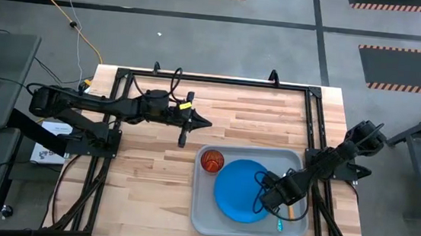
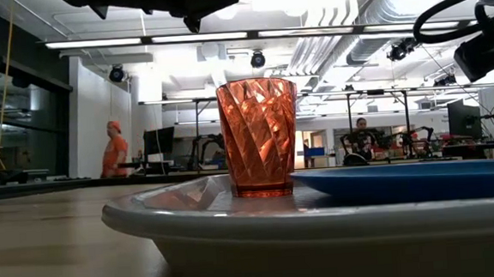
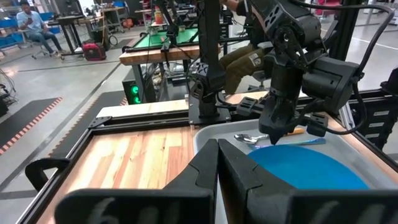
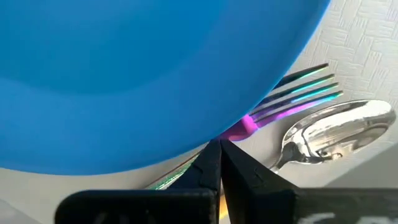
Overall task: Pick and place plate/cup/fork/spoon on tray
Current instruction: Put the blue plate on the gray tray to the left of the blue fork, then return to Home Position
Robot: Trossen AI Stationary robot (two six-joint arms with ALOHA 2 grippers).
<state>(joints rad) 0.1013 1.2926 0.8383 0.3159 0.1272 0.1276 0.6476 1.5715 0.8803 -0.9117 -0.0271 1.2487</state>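
The light-grey tray (image 1: pixel 201 213) lies at the table's near right. On it stand the red-orange cup (image 1: pixel 212 160), upright on its base (image 2: pixel 262 189), and the flat blue plate (image 1: pixel 238 191). The fork (image 4: pixel 305 87) and the spoon (image 4: pixel 336 130) lie side by side on the tray floor beside the plate's right edge, and the fork's neck runs under the plate's rim. My right gripper (image 4: pixel 219 155) is shut, pointing down at the plate's rim (image 3: pixel 272 138). My left gripper (image 1: pixel 204 123) is shut and empty, raised beyond the tray's far left corner. My right gripper's shut fingertips (image 4: pixel 211 163) stand at the plate's rim (image 4: pixel 205 146), over the fork's neck (image 4: pixel 245 127). Whether they touch either, I cannot tell.
A black metal frame (image 1: pixel 214 80) runs around the tabletop. Bare wood (image 1: pixel 144 181) lies left of the tray. People and benches show in the room beyond the table.
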